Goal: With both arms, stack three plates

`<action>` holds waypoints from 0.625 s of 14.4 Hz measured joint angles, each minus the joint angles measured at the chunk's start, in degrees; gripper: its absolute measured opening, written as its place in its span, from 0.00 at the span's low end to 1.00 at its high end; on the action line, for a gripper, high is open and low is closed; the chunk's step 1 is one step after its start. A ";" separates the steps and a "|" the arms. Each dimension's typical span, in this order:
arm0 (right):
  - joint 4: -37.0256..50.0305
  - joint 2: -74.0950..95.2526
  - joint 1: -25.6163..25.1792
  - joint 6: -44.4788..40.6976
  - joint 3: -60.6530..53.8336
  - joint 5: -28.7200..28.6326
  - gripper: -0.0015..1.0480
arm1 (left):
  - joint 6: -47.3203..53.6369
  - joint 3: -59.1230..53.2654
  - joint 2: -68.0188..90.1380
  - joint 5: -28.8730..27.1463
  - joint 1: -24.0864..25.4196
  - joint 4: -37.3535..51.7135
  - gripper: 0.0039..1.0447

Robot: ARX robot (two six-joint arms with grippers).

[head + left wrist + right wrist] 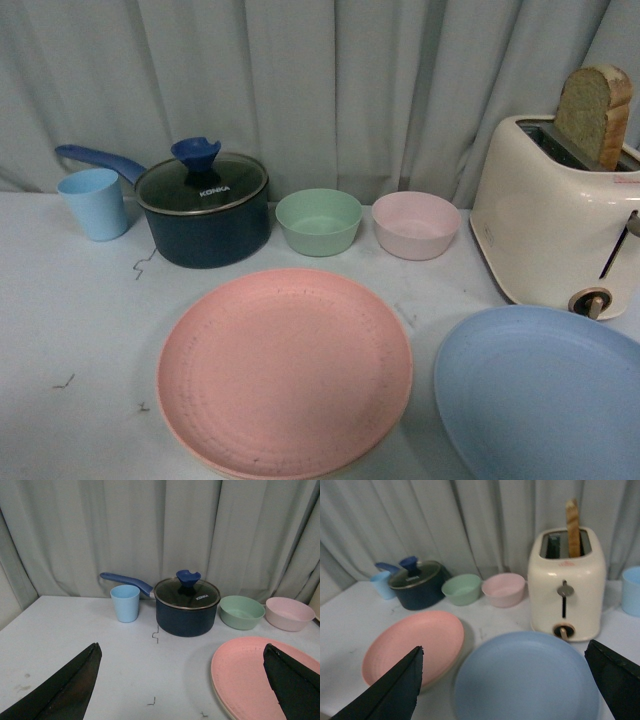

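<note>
The pink plate [285, 370] lies on the white table at front centre. A thin cream plate rim [220, 700] shows under its edge in the left wrist view. The light blue plate [540, 395] lies flat to its right, in front of the toaster. Neither arm shows in the front view. My left gripper [181, 646] is open and empty above the table, just left of the pink plate [250, 680]. My right gripper [505, 647] is open and empty, hovering over the light blue plate [525, 680], with the pink plate [412, 647] beside it.
Along the back stand a light blue cup [93, 203], a dark blue saucepan with glass lid [203, 208], a green bowl [319, 221] and a pink bowl [415, 224]. A cream toaster [555, 225] holding bread stands at right. Another blue cup [632, 590] stands beyond it.
</note>
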 joint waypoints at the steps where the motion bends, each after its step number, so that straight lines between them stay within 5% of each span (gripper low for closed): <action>1: 8.39 5.97 -2.97 1.01 0.11 -5.03 0.94 | 0.00 0.00 0.00 0.00 0.00 0.00 0.94; 4: 31.74 32.57 -7.82 1.27 1.20 3.93 0.94 | 0.00 0.00 0.00 0.02 0.00 0.02 0.94; 7: 52.54 64.15 -3.26 0.11 4.39 20.41 0.94 | 0.00 0.00 0.00 0.00 0.00 0.02 0.94; 9: 55.49 76.43 -0.31 0.90 7.39 25.40 0.94 | 0.00 0.00 0.00 0.00 0.00 0.02 0.94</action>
